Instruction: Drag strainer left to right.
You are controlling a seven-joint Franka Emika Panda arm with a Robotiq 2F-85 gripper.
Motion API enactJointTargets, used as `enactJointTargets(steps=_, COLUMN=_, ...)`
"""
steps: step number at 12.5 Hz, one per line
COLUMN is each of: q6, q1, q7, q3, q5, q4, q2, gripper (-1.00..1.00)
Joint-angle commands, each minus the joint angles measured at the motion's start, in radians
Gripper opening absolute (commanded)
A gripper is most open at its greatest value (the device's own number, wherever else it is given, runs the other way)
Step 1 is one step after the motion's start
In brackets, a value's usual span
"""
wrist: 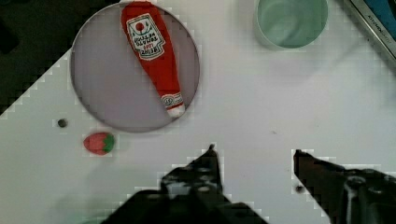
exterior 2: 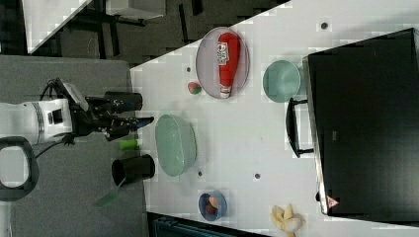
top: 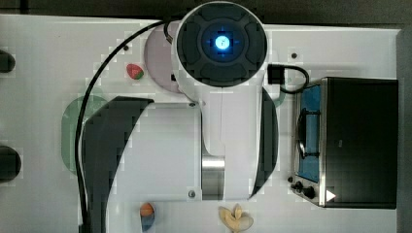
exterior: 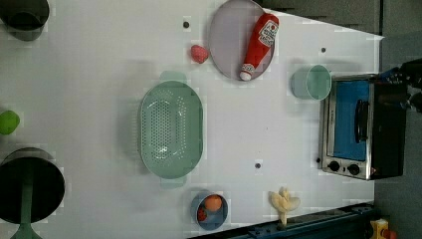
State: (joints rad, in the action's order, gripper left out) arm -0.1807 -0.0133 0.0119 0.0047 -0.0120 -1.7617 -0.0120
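The strainer sits upright on the tabletop, bowl facing up. Its long axis runs up-down in the left view, tab handles at both ends. The claw stands open, gripping nothing.

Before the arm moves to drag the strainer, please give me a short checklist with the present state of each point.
1. Gripper jaws apart, holding nothing: ok.
2. Strainer upright and empty: ok.
3. Gripper down at the strainer's rim: not ok, it is off the table edge in the right view.
4. Drag path toward the toaster oven in the left view has bare table: ok.
5. Cup and plate beside that path: ok.
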Motion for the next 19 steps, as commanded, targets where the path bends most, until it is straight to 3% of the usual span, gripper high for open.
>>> enactJointTargets(steps=1, q6=0.184, q1=0.040, q7=-0.134, q3=-0.041, q5=-0.013, q4=-0.032, q2=-0.226, gripper=0.60)
enactJointTargets(steps=3, q6=0.174, q1=0.031, q7=-0.134, q3=-0.024, q5=-0.004, q4=-0.032, q2=-0.226, gripper=0.99)
enactJointTargets(steps=8, q6=0.172, q1=-0.026, q7=-0.208, q3=0.165, q5=0.045, q4=-0.033, q2=-0.195, gripper=1.00)
enactJointTargets(steps=14, q6=0.045, q1=-0.034, q7=-0.823, q3=0.442, q5=0.044, q4=-0.074, q2=-0.082, gripper=1.00)
enactJointTargets(steps=19, q6=-0.302, q1=-0.040, q7=-1.277, q3=0.570, q5=0.006, q4=-0.230, q2=0.072, gripper=1.00)
